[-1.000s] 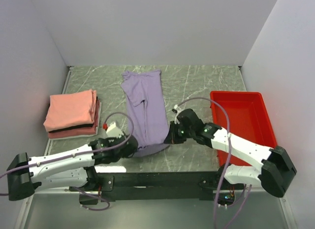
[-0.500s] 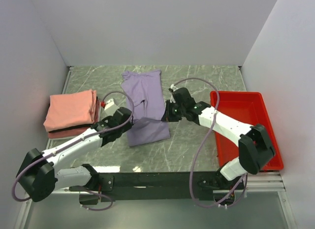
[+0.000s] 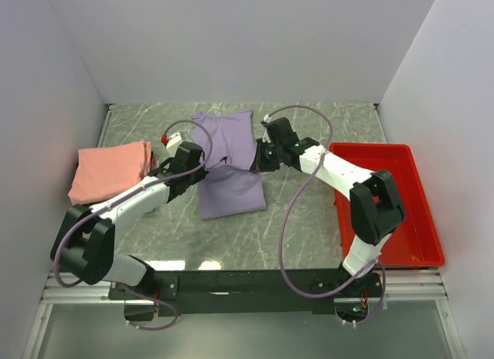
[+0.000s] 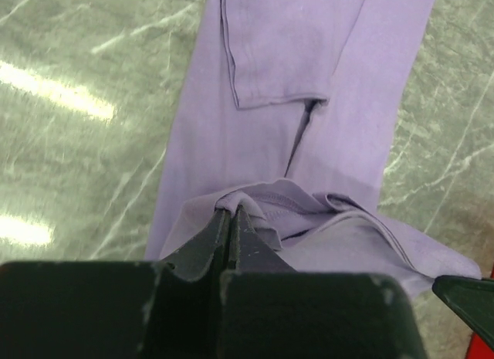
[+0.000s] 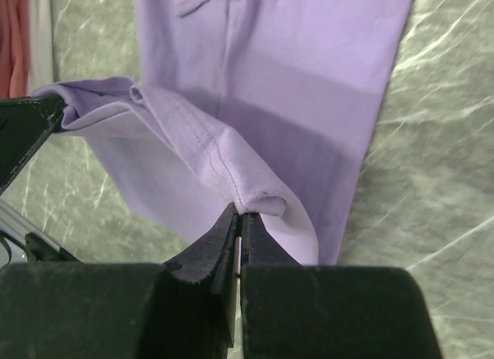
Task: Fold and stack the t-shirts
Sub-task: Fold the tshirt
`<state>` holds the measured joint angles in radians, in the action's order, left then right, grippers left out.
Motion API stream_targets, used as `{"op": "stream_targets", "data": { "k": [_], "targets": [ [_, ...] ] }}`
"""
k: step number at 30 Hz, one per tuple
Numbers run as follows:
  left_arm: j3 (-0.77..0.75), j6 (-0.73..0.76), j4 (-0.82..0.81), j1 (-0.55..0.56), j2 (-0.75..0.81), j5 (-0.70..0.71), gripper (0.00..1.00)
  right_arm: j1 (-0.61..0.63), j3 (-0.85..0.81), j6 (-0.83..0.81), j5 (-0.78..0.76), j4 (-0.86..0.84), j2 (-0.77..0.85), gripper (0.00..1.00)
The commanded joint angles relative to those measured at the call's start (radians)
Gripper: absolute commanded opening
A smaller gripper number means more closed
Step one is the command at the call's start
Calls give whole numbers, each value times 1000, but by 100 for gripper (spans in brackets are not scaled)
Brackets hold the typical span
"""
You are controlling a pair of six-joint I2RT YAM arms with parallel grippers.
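Note:
A pale lavender t-shirt (image 3: 228,166) lies lengthwise in the middle of the table, its near end lifted and folded back over itself. My left gripper (image 3: 202,164) is shut on the hem's left corner (image 4: 231,204). My right gripper (image 3: 258,160) is shut on the hem's right corner (image 5: 258,203). Both hold the hem above the shirt's middle. The shirt's flat far part with a folded-in sleeve (image 4: 278,58) shows in the left wrist view. A salmon-pink folded shirt (image 3: 109,169) lies at the left on a darker one whose edge barely shows.
A red plastic tray (image 3: 417,220) stands at the right edge of the table. Grey walls close the table on three sides. The marble tabletop (image 3: 309,220) shows in front of the shirt.
Both grippers have carried the shirt's near hem away from the table's front edge toward the far end, folding the shirt over itself. The arms are stretched further out.

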<state>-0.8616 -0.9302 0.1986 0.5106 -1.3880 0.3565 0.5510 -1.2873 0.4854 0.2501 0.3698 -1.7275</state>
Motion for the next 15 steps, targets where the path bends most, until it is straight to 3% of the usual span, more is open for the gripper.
{"op": "stream_targets", "data": {
  "k": [1, 15],
  "targets": [
    [-66, 68, -65, -30, -45, -56, 0, -25, -90, -31, 32, 3, -36, 0],
    [-140, 117, -99, -92, -227, -125, 1, -69, -202, -11, 100, -15, -214, 0]
  ]
}}
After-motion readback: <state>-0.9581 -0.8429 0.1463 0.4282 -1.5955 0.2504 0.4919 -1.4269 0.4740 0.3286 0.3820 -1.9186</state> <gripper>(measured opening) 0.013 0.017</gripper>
